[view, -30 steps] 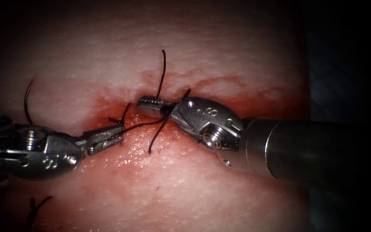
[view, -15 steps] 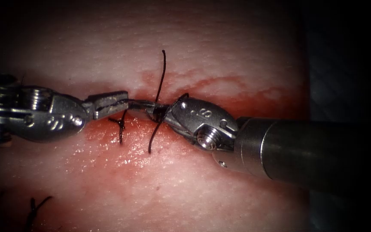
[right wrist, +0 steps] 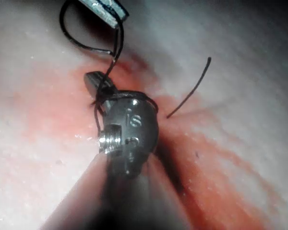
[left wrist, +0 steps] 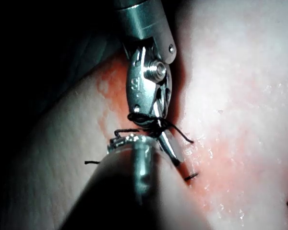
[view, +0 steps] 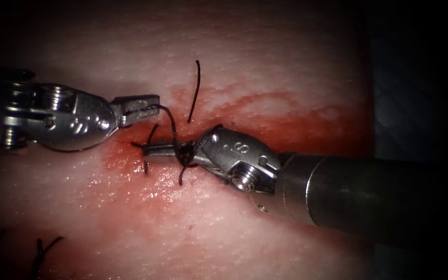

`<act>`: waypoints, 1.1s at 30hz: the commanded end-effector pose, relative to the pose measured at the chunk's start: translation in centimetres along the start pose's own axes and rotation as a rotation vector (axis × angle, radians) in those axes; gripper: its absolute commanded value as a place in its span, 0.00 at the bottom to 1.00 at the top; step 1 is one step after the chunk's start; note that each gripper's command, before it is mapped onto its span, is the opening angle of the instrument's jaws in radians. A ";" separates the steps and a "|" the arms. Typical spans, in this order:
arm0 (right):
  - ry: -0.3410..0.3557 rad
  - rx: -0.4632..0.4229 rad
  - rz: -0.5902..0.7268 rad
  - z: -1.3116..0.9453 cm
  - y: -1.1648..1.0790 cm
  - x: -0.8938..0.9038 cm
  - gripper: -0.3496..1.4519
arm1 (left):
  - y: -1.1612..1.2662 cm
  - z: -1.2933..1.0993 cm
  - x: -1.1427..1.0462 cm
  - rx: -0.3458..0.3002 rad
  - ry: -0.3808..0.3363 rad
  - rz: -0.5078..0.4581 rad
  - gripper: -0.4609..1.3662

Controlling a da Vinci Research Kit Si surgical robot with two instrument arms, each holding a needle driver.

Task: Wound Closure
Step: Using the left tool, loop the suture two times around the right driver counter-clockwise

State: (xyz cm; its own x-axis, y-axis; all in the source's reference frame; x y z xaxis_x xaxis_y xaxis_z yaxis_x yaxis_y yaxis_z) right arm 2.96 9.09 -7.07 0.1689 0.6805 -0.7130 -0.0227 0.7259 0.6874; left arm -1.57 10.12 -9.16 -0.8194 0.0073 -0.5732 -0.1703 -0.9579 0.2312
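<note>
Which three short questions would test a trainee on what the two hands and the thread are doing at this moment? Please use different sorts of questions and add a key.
1. True or false: the left hand is shut on the thread.
2. Multiple choice: what is the thread looped around?
A. the right hand
B. a clamp lying on the tissue
C. a pin stuck in the tissue
3. Short answer: are the right hand's jaws open or shut?

Key
1. True. The thread leaves the left hand's tip and curves down to the right hand.
2. A. The loops sit around the base of its jaws.
3. Shut.
</note>
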 end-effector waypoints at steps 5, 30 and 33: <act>0.079 0.060 -0.010 0.00 -0.04 0.00 0.00 | 0.07 0.13 -0.10 -0.040 0.005 0.011 0.06; 0.390 0.182 0.004 -0.06 -0.14 0.17 0.00 | 0.48 0.39 -0.40 -0.073 0.018 0.000 0.06; 0.419 0.154 0.015 -0.07 -0.12 0.21 0.00 | 0.56 0.40 -0.42 -0.071 0.023 -0.003 0.06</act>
State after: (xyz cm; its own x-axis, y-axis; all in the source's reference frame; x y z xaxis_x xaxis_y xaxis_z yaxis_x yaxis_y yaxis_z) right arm 2.92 9.16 -7.30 -0.2451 0.6953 -0.6756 0.1279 0.7140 0.6884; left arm -1.54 9.68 -8.47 -0.8070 0.0048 -0.5906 -0.1353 -0.9749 0.1770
